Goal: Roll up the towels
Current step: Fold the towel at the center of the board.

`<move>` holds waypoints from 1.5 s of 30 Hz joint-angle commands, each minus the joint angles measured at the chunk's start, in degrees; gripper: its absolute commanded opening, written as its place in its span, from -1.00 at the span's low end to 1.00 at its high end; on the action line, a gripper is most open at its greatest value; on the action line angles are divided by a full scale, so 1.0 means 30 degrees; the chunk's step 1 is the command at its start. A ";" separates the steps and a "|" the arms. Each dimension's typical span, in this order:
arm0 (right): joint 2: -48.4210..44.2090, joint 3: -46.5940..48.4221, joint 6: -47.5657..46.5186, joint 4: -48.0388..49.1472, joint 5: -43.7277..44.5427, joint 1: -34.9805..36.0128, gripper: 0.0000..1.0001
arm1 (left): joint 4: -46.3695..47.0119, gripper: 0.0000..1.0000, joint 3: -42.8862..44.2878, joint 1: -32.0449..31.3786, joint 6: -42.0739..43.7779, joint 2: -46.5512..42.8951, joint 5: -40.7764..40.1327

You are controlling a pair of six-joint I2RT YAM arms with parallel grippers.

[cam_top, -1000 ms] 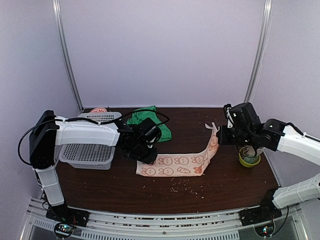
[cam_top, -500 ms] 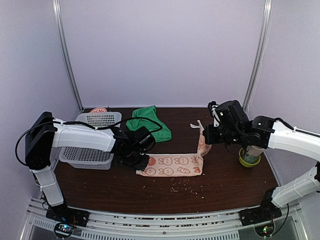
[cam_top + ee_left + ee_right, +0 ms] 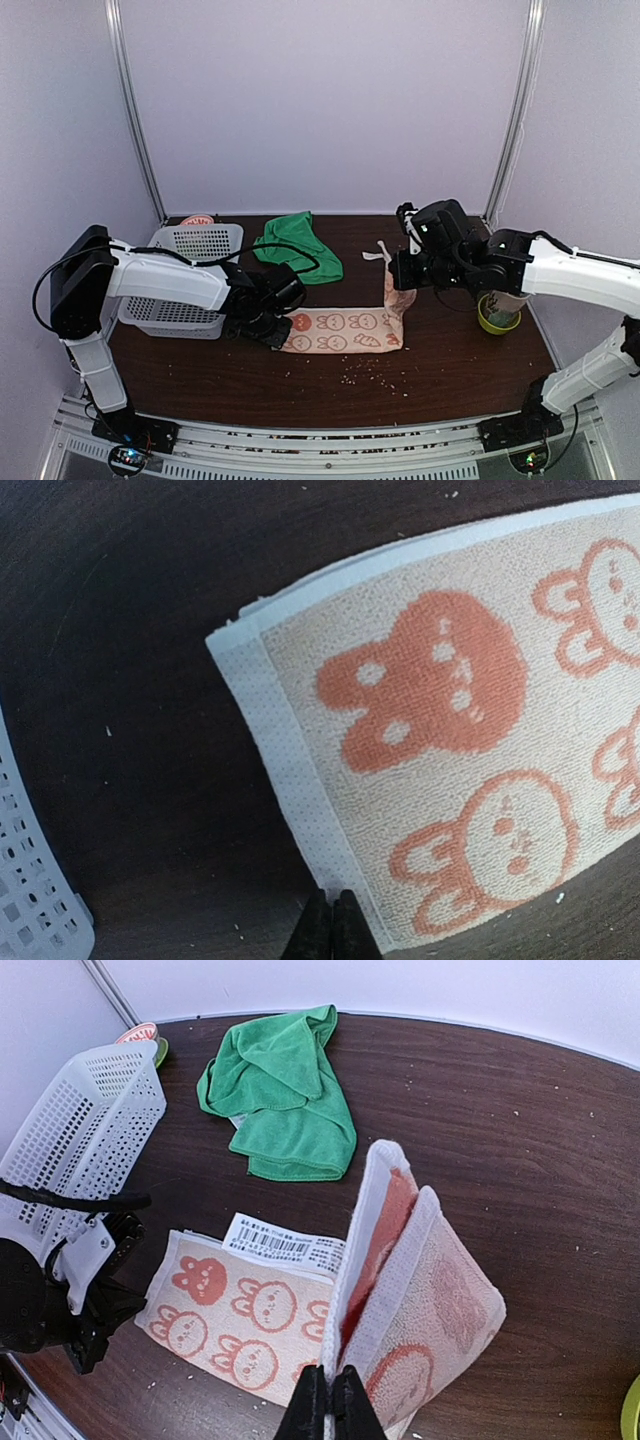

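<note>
The pinkish-beige towel (image 3: 345,331) printed with orange bunnies lies flat mid-table, and its right end is lifted upright. My right gripper (image 3: 396,283) (image 3: 328,1392) is shut on that lifted end, the white hem pinched between its fingers and the cloth doubled above it. My left gripper (image 3: 279,326) (image 3: 333,918) is shut, its tips touching the white hem at the towel's (image 3: 450,740) left end. A white barcode label (image 3: 285,1245) sticks out at the towel's far edge. The green towel (image 3: 298,246) (image 3: 285,1100) lies crumpled behind, away from both grippers.
A white perforated basket (image 3: 185,290) (image 3: 80,1150) stands left of the towels, close behind the left arm. A cup in a yellow-green dish (image 3: 498,313) sits at the right, under the right arm. Crumbs (image 3: 372,376) dot the dark table in front.
The right gripper has carried the towel's right end up and to the left, shortening the flat part. The left gripper has come down onto the towel's left end.
</note>
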 commanded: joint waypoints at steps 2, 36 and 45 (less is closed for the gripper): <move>0.0752 0.1150 -0.0115 0.0743 -0.0143 0.0544 -1.00 | 0.0857 -0.93 -0.0620 0.0104 -0.0343 -0.0047 0.0071; 0.4820 0.4179 -0.0453 0.1751 -0.0843 0.2270 -1.00 | -0.0564 -0.90 -0.1595 0.0119 -0.1848 -0.7642 -0.1773; 0.6663 0.5572 -0.0461 0.1868 -0.1166 0.2907 -1.00 | -0.0029 -0.90 -0.3010 0.0117 -0.2604 -0.9109 -0.2631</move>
